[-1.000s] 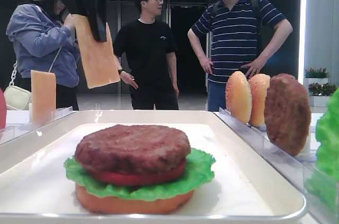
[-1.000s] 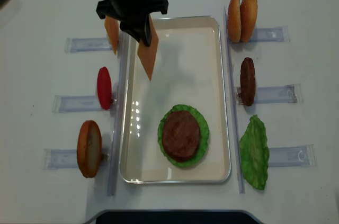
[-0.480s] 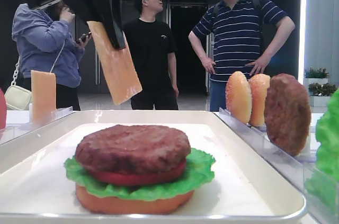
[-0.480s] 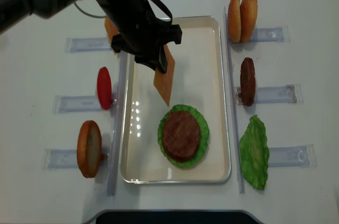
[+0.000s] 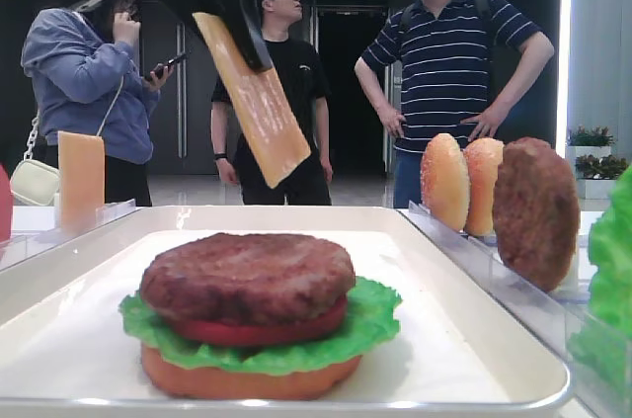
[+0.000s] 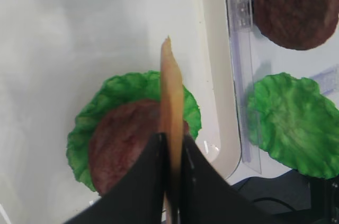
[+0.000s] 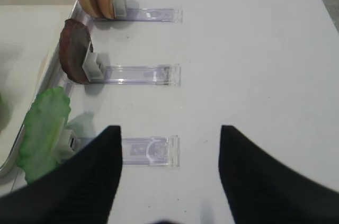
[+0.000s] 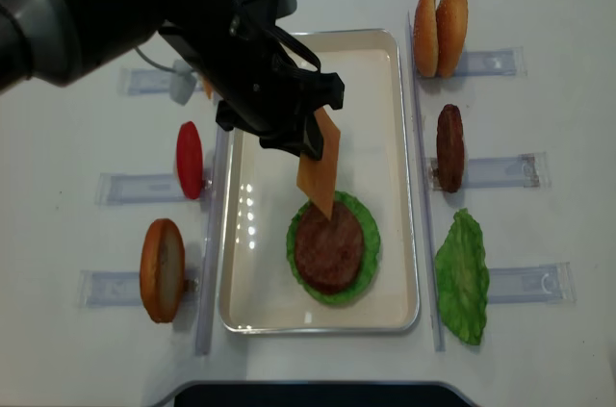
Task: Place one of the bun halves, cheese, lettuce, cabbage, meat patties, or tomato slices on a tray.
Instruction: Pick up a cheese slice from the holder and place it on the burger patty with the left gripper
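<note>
Tray (image 8: 404,176) sits mid-table. In its near half: bun base, lettuce, tomato, meat patty (image 8: 329,245), stacked in that order upward. Cheese slice (image 8: 319,165) hangs tilted above the tray, just behind the stack, pinched by left gripper (image 8: 306,135).

Right of tray, back to front: two bun halves (image 8: 441,32), a patty (image 8: 449,148), a lettuce leaf (image 8: 463,278), each at a clear holder (image 8: 499,170).

Left of tray: second cheese slice at back, mostly hidden by the arm, tomato slice (image 8: 190,160), bun half (image 8: 162,270).

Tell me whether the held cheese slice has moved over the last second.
Yes. The cheese moved from the tray's far left corner toward the stacked patty.
</note>
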Robot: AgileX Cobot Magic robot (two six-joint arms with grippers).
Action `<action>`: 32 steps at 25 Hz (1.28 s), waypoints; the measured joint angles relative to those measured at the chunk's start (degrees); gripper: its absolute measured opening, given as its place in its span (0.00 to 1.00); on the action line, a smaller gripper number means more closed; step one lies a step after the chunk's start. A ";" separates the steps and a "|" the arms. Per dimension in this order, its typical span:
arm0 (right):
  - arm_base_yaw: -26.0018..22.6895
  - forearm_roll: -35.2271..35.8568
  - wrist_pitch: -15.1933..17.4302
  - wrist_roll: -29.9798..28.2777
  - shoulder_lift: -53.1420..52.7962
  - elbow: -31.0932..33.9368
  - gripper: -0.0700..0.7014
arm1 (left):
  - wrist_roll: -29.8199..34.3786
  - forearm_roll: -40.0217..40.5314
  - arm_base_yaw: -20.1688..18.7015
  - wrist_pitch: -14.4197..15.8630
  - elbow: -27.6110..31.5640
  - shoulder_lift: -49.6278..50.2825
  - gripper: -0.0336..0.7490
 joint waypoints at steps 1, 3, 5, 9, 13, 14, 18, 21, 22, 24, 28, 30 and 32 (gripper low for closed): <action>0.00 0.00 0.00 0.00 0.00 0.00 0.63 | 0.45 -0.45 -0.52 -0.21 0.05 -0.15 0.08; 0.00 0.00 0.00 0.00 0.00 0.00 0.63 | 1.44 -1.56 -1.42 -0.78 0.12 -0.17 0.08; 0.00 0.00 0.00 0.00 0.00 0.00 0.63 | 2.23 -2.42 -2.23 -1.27 0.12 -0.17 0.08; 0.00 0.00 0.00 0.00 0.00 0.00 0.63 | 2.99 -2.91 -2.90 -1.30 0.12 -0.17 0.08; 0.00 0.00 0.00 0.00 0.00 0.00 0.63 | 5.20 -5.16 -3.59 -1.74 1.86 -0.21 0.08; 0.00 0.00 0.00 0.00 0.00 0.00 0.63 | 5.59 -5.59 -3.60 -2.15 2.76 -0.21 0.08; 0.00 0.00 0.00 0.00 0.00 0.00 0.63 | 6.89 -6.44 -3.72 -3.45 5.54 -0.23 0.08; 0.00 0.00 0.00 0.00 0.00 0.00 0.63 | 8.69 -8.02 -3.72 -4.57 6.64 -0.28 0.08; 0.00 0.00 0.00 0.00 0.00 0.00 0.63 | 9.38 -8.68 -3.72 -4.83 6.89 -0.28 0.08; 0.00 0.00 0.00 0.00 0.00 0.00 0.63 | 10.36 -9.73 -3.72 -5.48 7.55 -0.28 0.08; 0.00 0.00 0.00 0.00 0.00 0.00 0.63 | 11.61 -10.37 -3.72 -6.14 8.47 -0.28 0.08; 0.00 0.00 0.00 0.00 0.00 0.00 0.63 | 11.77 -10.51 -3.72 -6.26 8.54 -0.28 0.08; 0.00 0.00 0.00 0.00 0.00 0.00 0.63 | 11.84 -10.58 -3.72 -6.26 8.58 -0.28 0.08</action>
